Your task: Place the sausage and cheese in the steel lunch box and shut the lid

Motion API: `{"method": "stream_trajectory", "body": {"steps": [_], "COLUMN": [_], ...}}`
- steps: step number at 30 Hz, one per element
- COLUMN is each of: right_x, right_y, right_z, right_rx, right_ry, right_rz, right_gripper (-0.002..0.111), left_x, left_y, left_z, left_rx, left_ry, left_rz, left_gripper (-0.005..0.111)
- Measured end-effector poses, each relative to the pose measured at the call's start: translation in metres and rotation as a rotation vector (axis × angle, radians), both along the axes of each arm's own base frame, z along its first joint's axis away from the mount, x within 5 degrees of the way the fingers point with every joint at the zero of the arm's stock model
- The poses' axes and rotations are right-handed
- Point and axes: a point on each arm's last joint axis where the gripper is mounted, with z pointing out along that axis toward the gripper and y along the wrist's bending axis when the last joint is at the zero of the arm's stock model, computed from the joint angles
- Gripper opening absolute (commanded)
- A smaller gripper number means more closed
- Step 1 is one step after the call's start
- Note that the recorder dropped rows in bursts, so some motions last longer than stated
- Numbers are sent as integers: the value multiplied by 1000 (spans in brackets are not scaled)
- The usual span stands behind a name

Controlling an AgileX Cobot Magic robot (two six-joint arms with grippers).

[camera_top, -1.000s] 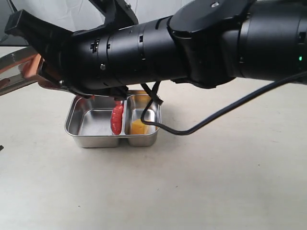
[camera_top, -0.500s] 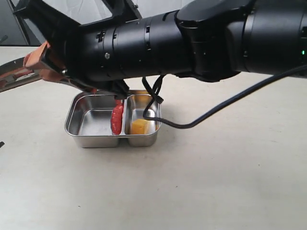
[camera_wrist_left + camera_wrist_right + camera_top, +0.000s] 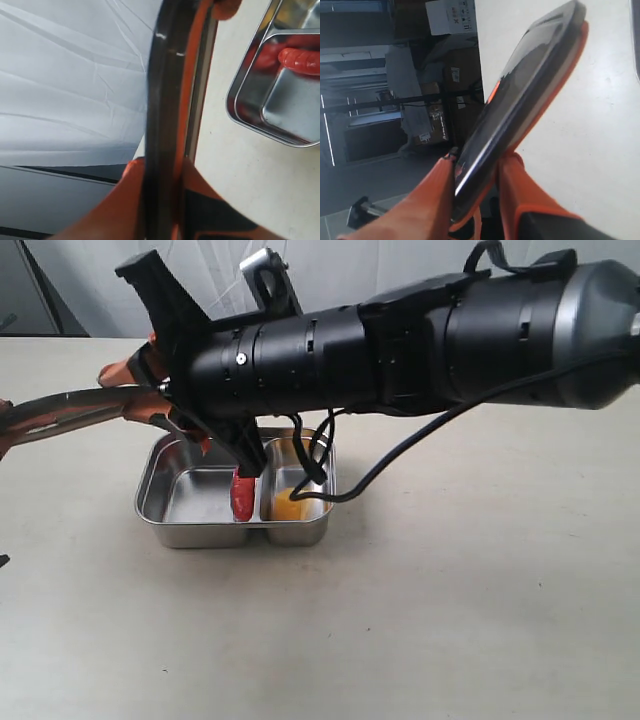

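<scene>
The steel lunch box (image 3: 192, 496) sits open on the table. The red sausage (image 3: 243, 498) lies in its larger compartment against the divider, and the yellow cheese (image 3: 288, 508) is in the smaller one. The dark lid (image 3: 70, 410) hangs in the air left of and above the box, nearly level, orange seal underneath. My right gripper (image 3: 145, 400) reaches across and is part open around the lid's near end (image 3: 520, 100). My left gripper (image 3: 160, 170) is shut on the lid's edge (image 3: 167, 100); the box (image 3: 250, 112) and sausage (image 3: 300, 60) show beyond it.
The right arm's black body (image 3: 400, 350) and its cable (image 3: 400, 455) span the space above and behind the box, hiding its back rim. The bare beige table (image 3: 400, 620) stretches in front and to the right. A white backdrop stands behind.
The right arm has swung back from the camera and rolled. The lid has tipped from slanted to nearly level and shifted right toward the box. Sausage and cheese have not moved.
</scene>
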Motion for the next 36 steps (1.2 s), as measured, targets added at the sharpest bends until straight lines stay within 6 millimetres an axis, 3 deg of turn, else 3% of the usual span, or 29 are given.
{"method": "stream_trajectory", "body": {"steps": [9, 17, 22, 30, 33, 36], "right_x": [10, 11, -15, -13, -13, -11], "right_y": [3, 5, 18, 19, 20, 20], "right_z": [-14, -11, -9, -15, -15, -15], "right_rx": [2, 33, 113, 97, 85, 66], "right_ry": [53, 44, 87, 2, -18, -53], "right_rz": [-28, 21, 258, 294, 281, 260], "right_gripper": [30, 30, 30, 30, 23, 4], "left_x": [-2, -2, -6, -5, -5, -5], "left_y": [-6, -9, -22, -22, -21, -21], "left_z": [-2, -1, 0, 0, 0, -1], "left_rx": [12, 32, 4, 17, 19, 21], "left_ry": [9, -3, 12, 8, 7, 8], "left_rz": [-67, -72, -194, -193, -187, -180], "left_gripper": [0, 0, 0, 0, 0, 0]}}
